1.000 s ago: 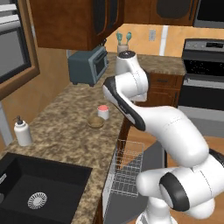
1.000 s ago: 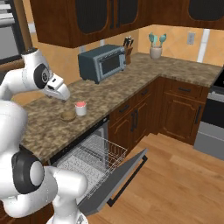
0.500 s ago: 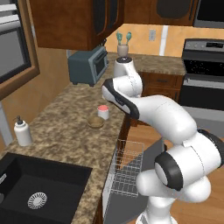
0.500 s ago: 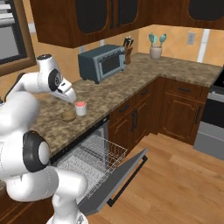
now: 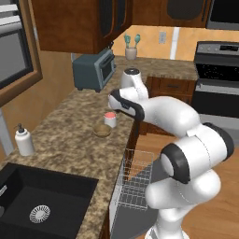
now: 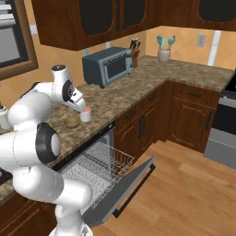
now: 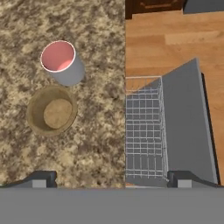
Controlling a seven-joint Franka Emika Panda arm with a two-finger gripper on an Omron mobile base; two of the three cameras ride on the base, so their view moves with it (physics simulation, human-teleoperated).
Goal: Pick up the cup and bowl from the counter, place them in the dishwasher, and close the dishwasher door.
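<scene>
On the brown speckled counter (image 5: 65, 140) the white cup (image 5: 110, 119) with its reddish-pink top stands next to the tan bowl (image 5: 101, 130). From the hand view, the cup (image 7: 62, 62) and bowl (image 7: 51, 110) lie close together, up and to the left of my gripper (image 7: 112, 180). My gripper hangs open above the counter's edge, empty, to one side of both dishes and touching neither. Under the counter the dishwasher stands open, its white wire rack (image 7: 142, 127) pulled out and its grey door (image 7: 187, 120) folded partly down.
A grey toaster oven (image 5: 94, 70) sits at the back of the counter. A soap bottle (image 5: 23, 140) stands beside the black sink (image 5: 37, 205). A utensil holder (image 5: 131, 47) is in the corner, and the stove (image 5: 217, 74) is at the right. The lowered door (image 6: 125, 190) juts over the wood floor.
The arm has swung, and the hand has come a little lower and closer to the cup and bowl. The gripper stays open; cup and bowl have not moved.
</scene>
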